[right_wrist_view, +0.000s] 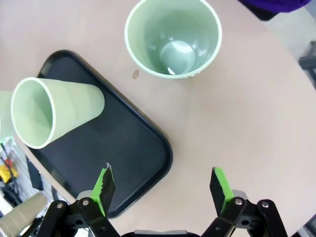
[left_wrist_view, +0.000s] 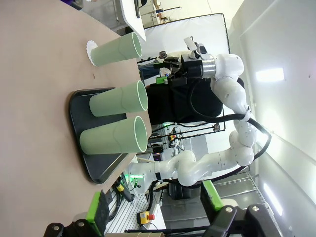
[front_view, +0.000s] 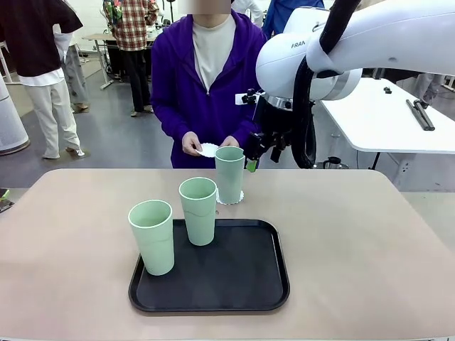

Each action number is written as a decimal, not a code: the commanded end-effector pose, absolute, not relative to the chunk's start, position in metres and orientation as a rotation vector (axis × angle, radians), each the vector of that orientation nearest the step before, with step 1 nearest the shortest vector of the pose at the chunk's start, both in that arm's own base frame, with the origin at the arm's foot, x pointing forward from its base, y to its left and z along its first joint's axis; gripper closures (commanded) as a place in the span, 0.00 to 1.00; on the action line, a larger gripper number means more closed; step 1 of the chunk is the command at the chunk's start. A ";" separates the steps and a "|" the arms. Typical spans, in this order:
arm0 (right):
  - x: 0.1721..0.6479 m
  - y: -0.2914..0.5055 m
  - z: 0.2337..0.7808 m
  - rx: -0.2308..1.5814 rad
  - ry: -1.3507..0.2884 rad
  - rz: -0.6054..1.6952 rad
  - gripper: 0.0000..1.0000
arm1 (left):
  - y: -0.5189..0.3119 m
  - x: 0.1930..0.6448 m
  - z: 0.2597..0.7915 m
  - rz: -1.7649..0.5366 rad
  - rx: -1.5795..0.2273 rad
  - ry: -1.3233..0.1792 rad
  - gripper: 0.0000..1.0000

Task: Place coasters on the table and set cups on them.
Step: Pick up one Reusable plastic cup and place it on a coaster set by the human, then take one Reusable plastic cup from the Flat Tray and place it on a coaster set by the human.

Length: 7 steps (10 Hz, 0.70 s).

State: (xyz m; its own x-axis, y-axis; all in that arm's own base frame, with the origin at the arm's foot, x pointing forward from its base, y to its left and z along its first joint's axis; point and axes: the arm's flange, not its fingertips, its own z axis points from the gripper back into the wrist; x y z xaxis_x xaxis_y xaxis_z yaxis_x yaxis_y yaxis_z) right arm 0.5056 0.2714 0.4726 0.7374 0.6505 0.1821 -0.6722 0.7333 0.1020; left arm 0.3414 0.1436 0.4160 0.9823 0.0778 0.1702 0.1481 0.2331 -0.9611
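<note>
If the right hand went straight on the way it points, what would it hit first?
The right hand would probably meet bare table beside the black tray, short of the cup on its coaster; depth unclear.

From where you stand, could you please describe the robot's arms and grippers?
The right arm is white and rounded, with dark lettering near one joint and a black cable along it. The right gripper and left gripper are black with green pads.
</note>
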 end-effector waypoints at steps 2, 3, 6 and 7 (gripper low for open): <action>0.500 0.269 0.471 0.190 -0.148 0.737 0.00 | 0.145 0.340 0.418 -0.058 -1.349 -0.210 0.00; 0.500 0.269 0.471 0.190 -0.148 0.737 0.00 | 0.145 0.340 0.418 -0.058 -1.349 -0.210 0.00; 0.500 0.269 0.471 0.190 -0.148 0.737 0.00 | 0.145 0.340 0.418 -0.058 -1.349 -0.210 0.00; 0.500 0.269 0.471 0.190 -0.148 0.737 0.00 | 0.145 0.340 0.418 -0.058 -1.349 -0.210 0.00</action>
